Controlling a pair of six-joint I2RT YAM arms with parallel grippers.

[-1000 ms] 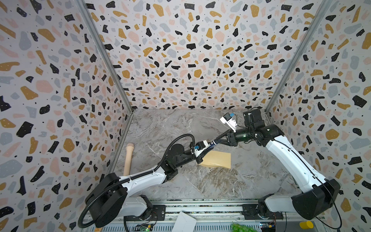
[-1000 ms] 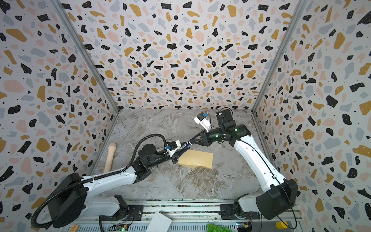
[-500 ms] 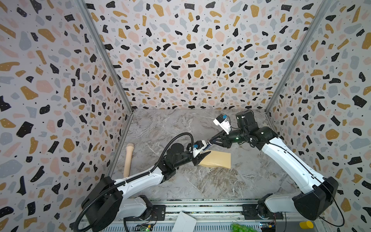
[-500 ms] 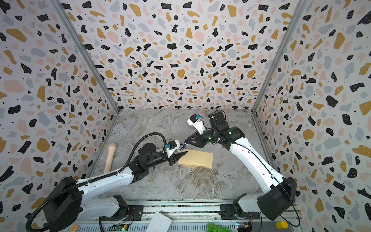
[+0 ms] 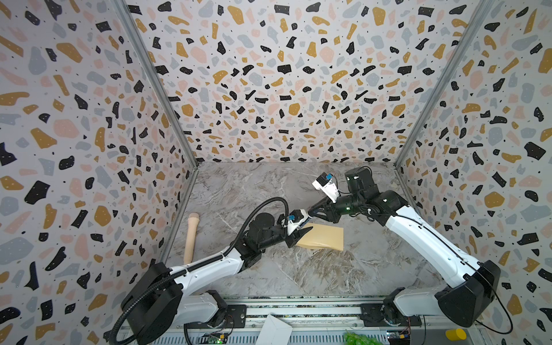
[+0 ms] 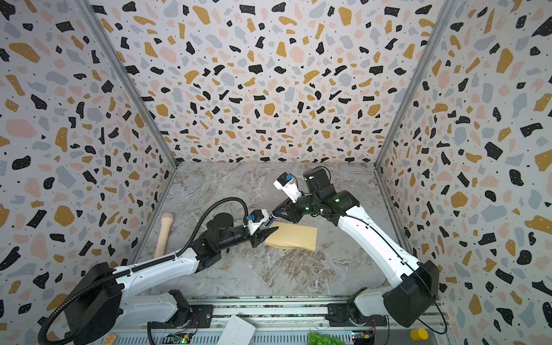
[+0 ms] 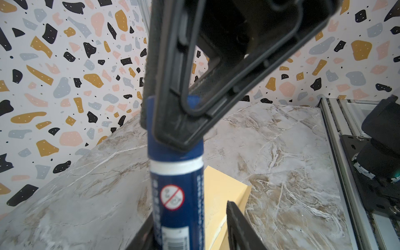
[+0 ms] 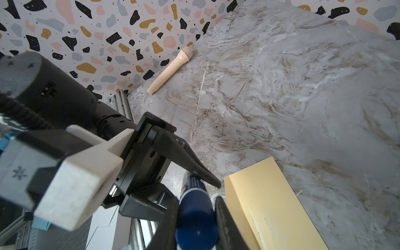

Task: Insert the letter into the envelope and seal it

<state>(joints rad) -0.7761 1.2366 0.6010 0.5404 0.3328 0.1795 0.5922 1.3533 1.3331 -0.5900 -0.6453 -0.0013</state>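
The tan envelope (image 5: 324,237) (image 6: 294,237) lies flat at mid-table, its flap folded down. The letter is hidden. Above the envelope's left end a blue glue stick (image 7: 176,194) (image 8: 195,207) hangs between both grippers. My right gripper (image 5: 310,212) (image 8: 195,216) is shut on the stick's capped end. My left gripper (image 5: 304,231) (image 7: 190,227) is open around the other end: the stick rests against one finger and the other finger (image 7: 236,218) stands apart from it.
A beige microphone-shaped handle (image 5: 191,236) (image 8: 171,71) lies by the left wall. A white folded paper (image 5: 273,331), green grapes (image 5: 358,339) and a yellow cap (image 5: 455,334) sit on the front rail. Terrazzo walls close three sides.
My left gripper's jaws have spread apart around the glue stick. The right arm has shifted a little left with the stick still held.
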